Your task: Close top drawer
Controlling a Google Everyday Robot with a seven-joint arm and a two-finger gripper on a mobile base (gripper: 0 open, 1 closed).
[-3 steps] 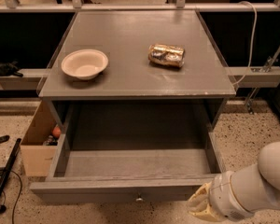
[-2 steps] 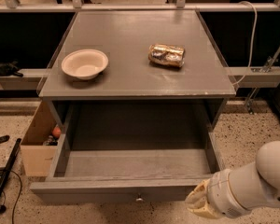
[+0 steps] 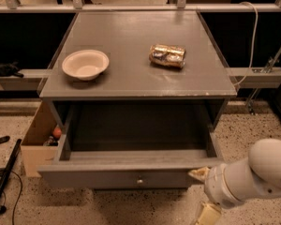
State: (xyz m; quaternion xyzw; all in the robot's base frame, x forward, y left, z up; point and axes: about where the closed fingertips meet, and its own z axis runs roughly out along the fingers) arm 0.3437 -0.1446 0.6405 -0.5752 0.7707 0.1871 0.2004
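Note:
The top drawer (image 3: 103, 178) of the grey cabinet (image 3: 131, 86) stands pulled out. It is wide and deep, its inside is bare, and its flat front has a small round metal knob (image 3: 140, 181) at centre. My gripper (image 3: 200, 174) is at the lower right on a thick white arm (image 3: 253, 175). Its tip is against the right end of the drawer front, just outside the drawer. Both fingers of the gripper show, spread wide open.
On the cabinet top sit a cream bowl (image 3: 85, 64) at the left and a shiny crumpled snack bag (image 3: 167, 55) at the right. An open cardboard box (image 3: 35, 149) stands on the floor to the left of the drawer, with a black pole (image 3: 4, 177) beside it. A railing runs behind.
The drawer front has slid back toward the cabinet, so less of the drawer's inside shows. My gripper and arm have moved forward with it at its right end.

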